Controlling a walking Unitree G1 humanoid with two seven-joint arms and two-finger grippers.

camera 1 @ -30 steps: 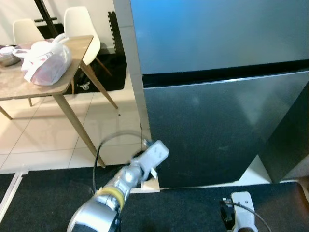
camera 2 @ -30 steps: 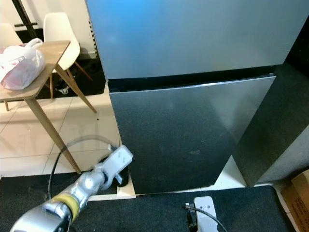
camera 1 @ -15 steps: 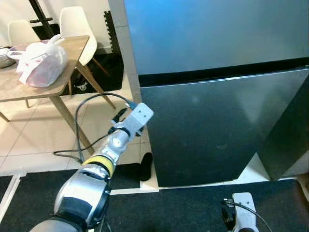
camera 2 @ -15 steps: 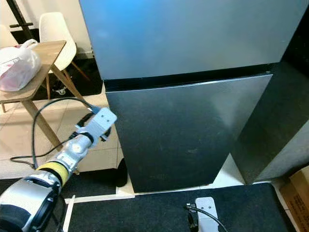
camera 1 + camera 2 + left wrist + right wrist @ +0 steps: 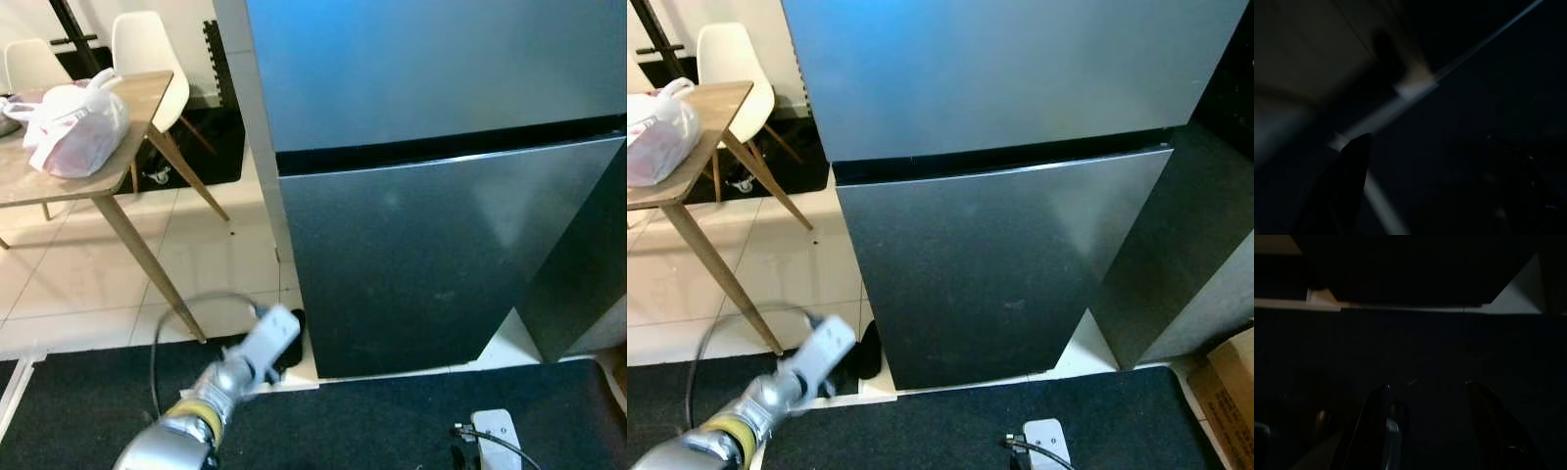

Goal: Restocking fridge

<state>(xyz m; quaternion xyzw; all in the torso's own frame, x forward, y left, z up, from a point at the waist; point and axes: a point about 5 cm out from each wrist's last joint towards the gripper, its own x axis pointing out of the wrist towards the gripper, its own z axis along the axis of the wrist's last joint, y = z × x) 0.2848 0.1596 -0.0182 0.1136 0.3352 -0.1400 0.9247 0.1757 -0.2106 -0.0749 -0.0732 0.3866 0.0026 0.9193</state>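
Pale tiled floor (image 5: 88,284) meets a dark mat (image 5: 392,421) in front of a tall grey fridge (image 5: 421,196), both doors closed. At far left a wooden table (image 5: 69,162) carries a white plastic bag (image 5: 71,119), with white chairs (image 5: 147,54) behind. The left gripper (image 5: 272,338) hangs low and blurred near the fridge's bottom left corner; whether its fingers are clenched cannot be told. The right gripper (image 5: 1425,406) hangs over the mat, its fingers (image 5: 1374,423) released, apart.
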